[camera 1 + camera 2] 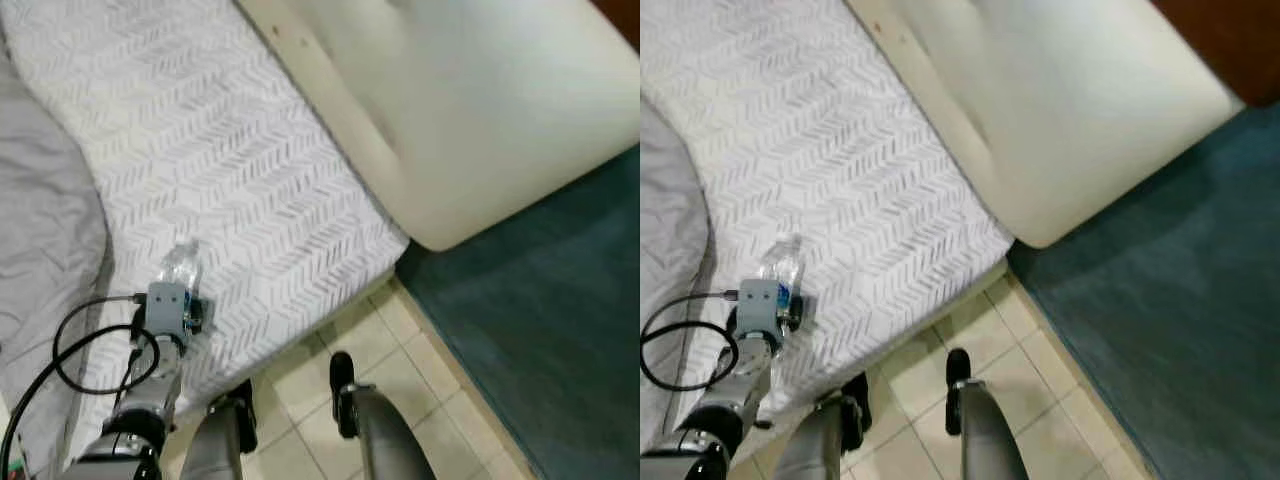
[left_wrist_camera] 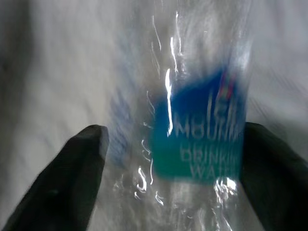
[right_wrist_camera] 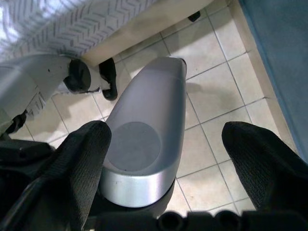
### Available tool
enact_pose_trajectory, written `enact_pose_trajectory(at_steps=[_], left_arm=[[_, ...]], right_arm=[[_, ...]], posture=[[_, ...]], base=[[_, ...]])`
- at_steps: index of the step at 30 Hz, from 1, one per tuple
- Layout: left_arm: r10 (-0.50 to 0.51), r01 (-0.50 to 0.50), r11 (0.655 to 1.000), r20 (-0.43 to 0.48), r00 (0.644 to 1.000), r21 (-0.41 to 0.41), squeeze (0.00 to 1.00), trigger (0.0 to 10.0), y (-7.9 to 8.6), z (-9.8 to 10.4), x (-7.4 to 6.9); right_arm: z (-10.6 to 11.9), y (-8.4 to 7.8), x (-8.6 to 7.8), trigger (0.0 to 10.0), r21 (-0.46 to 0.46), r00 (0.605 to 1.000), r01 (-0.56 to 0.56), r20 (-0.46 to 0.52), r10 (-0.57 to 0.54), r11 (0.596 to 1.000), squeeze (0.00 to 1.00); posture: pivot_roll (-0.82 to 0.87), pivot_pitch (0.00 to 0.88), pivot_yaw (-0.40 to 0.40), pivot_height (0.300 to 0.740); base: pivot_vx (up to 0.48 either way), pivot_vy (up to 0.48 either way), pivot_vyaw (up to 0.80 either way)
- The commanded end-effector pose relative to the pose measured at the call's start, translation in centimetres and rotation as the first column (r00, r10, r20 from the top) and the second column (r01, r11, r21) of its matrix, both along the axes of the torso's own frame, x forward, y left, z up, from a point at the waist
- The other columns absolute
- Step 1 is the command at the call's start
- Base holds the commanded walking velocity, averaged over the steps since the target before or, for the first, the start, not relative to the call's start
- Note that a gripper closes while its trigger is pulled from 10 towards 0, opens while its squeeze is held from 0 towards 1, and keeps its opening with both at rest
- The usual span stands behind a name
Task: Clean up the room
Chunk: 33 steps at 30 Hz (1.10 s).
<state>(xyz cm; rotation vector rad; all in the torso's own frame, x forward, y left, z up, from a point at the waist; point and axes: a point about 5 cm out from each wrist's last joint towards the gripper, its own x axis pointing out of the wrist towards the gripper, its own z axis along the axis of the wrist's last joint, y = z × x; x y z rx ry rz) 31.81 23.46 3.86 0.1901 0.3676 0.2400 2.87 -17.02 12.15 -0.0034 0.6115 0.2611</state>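
Observation:
A clear plastic water bottle (image 1: 180,262) with a blue and green label (image 2: 197,139) lies on the white chevron bedspread (image 1: 250,150) near the bed's front edge. My left gripper (image 1: 178,288) is closed on it. Its two black fingers (image 2: 79,163) stand on either side of the bottle's body, which sits between them in the blurred left wrist view. My right gripper (image 3: 163,144) is open over the tiled floor, with nothing between its fingers (image 3: 84,159) except my own silver leg below.
A grey duvet (image 1: 40,230) is bunched on the bed's left. A cream padded panel (image 1: 470,110) leans at the bed's right end. A teal carpet (image 1: 550,330) borders beige floor tiles (image 1: 400,385), where my feet (image 1: 342,378) stand by the bed edge.

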Motion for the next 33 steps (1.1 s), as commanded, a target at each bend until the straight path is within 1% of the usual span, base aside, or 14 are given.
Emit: enact_pose_trajectory(at_steps=[1,8,13,15,16,18,19,20,22,24,26,27,28,33], left_arm=[[0.051,-0.067,0.994,-0.187,0.981,-0.084,0.00,0.0,0.7,-3.8,-3.2],[0.016,-0.030,0.997,-0.174,0.985,-0.077,0.00,0.0,1.2,-3.2,-2.8],[-0.095,0.093,0.995,-0.068,0.993,-0.028,0.00,0.0,0.4,-2.2,-2.2],[-0.170,0.171,0.985,0.030,0.985,-0.035,0.00,0.0,-0.5,-1.6,-2.2],[-0.170,0.171,0.985,0.030,0.985,-0.035,0.00,0.0,-0.5,-1.6,-2.2],[-0.213,0.218,0.975,0.118,0.970,-0.031,0.00,0.0,-1.3,-0.7,-2.4],[-0.255,0.263,0.965,0.195,0.947,-0.018,0.00,0.0,-2.1,0.5,-2.6],[-0.255,0.263,0.965,0.195,0.947,-0.018,0.00,0.0,-2.1,0.5,-2.6],[-0.290,0.300,0.954,0.294,0.911,0.010,0.00,0.0,-3.2,2.9,-3.3],[-0.306,0.315,0.949,0.330,0.893,0.026,0.00,0.0,-3.7,3.9,-3.7],[-0.311,0.322,0.946,0.345,0.886,0.029,0.00,0.0,-3.9,4.4,-4.1],[-0.317,0.329,0.944,0.366,0.875,0.030,0.00,0.3,-4.4,4.9,-4.4],[-0.313,0.331,0.943,0.393,0.864,0.024,0.00,10.0,-4.9,5.7,-5.1],[-0.265,0.276,0.961,0.398,0.878,0.029,0.00,10.0,-5.5,5.7,-6.8]], right_arm=[[-0.9,-0.2,-0.5,10.0,-0.006,0.998,0.009,-0.057,-0.009,1.000,0.11],[-1.5,-0.3,0.7,10.0,-0.007,1.000,0.016,-0.023,-0.016,1.000,0.11],[-2.2,-0.3,2.0,10.0,0.002,0.999,0.037,0.011,-0.037,0.999,0.08],[-3.1,-0.3,3.7,10.0,0.022,0.997,0.054,0.046,-0.055,0.998,0.02],[-3.1,-0.3,3.7,10.0,0.022,0.997,0.054,0.046,-0.055,0.998,0.02],[-3.7,-0.3,5.5,10.0,0.039,0.994,0.063,0.084,-0.066,0.997,0.00],[-4.6,-0.4,7.7,10.0,0.057,0.989,0.077,0.123,-0.084,0.995,0.00],[-4.6,-0.4,7.7,10.0,0.057,0.989,0.077,0.123,-0.084,0.995,0.00],[-5.3,-0.5,10.6,10.0,0.087,0.979,0.098,0.170,-0.112,0.991,0.00],[-5.7,-0.6,12.0,10.0,0.099,0.975,0.102,0.189,-0.120,0.990,0.00],[-5.7,-0.6,12.4,10.0,0.099,0.973,0.101,0.199,-0.119,0.990,0.00],[-5.8,-0.8,13.2,10.0,0.103,0.968,0.102,0.219,-0.123,0.989,0.00],[-5.7,-1.1,14.1,10.0,0.108,0.959,0.114,0.246,-0.138,0.988,0.00],[-5.5,-2.6,17.0,10.0,0.129,0.920,0.174,0.333,-0.208,0.976,0.00]], posture=[[-0.39,0.644,-0.109,0.740],[-0.37,0.615,-0.089,0.740],[-0.34,0.558,-0.058,0.740],[-0.29,0.482,-0.027,0.740],[-0.29,0.482,-0.027,0.740],[-0.27,0.447,-0.013,0.740],[-0.22,0.383,0.010,0.740],[-0.22,0.383,0.010,0.740],[-0.16,0.276,0.033,0.740],[-0.14,0.230,0.042,0.740],[-0.14,0.230,0.042,0.740],[-0.10,0.148,0.049,0.740],[-0.09,0.109,0.049,0.740],[-0.05,0.000,0.037,0.740]], base=[[0.000,0.000,0.00],[0.000,0.000,0.00],[0.000,0.000,0.00],[0.000,0.000,0.00],[0.000,0.000,0.00],[0.000,0.000,0.00],[0.000,0.000,0.00],[0.000,0.000,0.00],[0.000,0.000,0.00],[0.000,0.000,0.00],[0.000,0.000,0.00],[0.000,0.000,0.00],[0.000,0.000,0.00],[0.000,0.000,0.00]])
